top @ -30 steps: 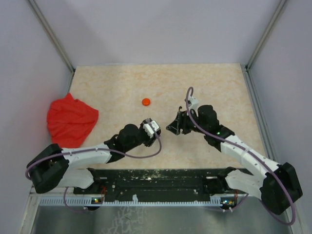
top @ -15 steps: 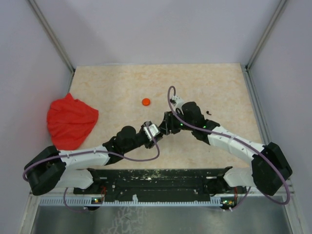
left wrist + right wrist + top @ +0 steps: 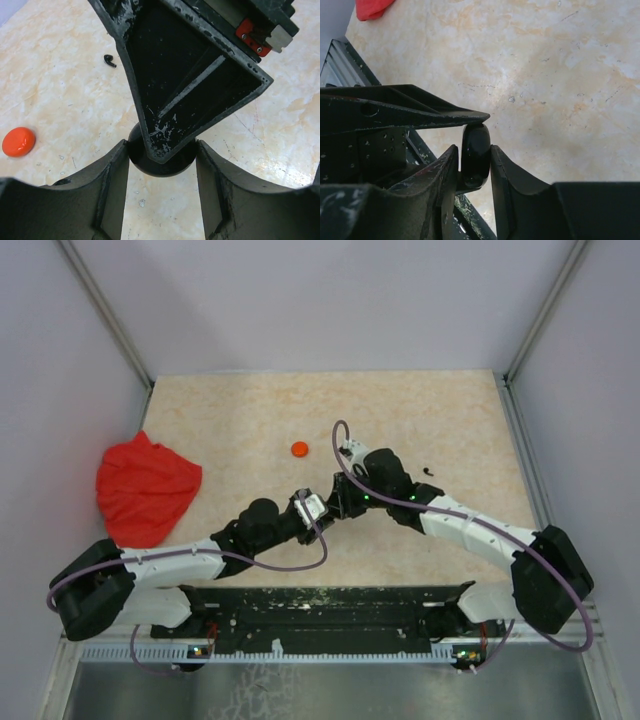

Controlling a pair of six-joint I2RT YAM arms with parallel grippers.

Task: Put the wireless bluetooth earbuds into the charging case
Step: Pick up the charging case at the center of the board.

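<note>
A round glossy black charging case (image 3: 161, 167) sits between both grippers above the middle of the table. My left gripper (image 3: 161, 145) is shut on its sides. My right gripper (image 3: 473, 148) is shut on its flat faces, and the case (image 3: 476, 155) stands on edge between those fingers. In the top view the two grippers, left (image 3: 318, 508) and right (image 3: 335, 502), meet tip to tip. One tiny black earbud (image 3: 110, 61) lies on the table; it also shows in the top view (image 3: 430, 471), behind the right arm. No other earbuds show.
A small round orange disc (image 3: 300, 448) lies behind the grippers; it also shows in the left wrist view (image 3: 18, 141). A crumpled red cloth (image 3: 145, 488) lies at the table's left edge. The black base rail (image 3: 330, 610) runs along the near edge.
My right arm has swung left to my left gripper and closed its fingers around the black case. My left gripper has shifted slightly forward with the case.
</note>
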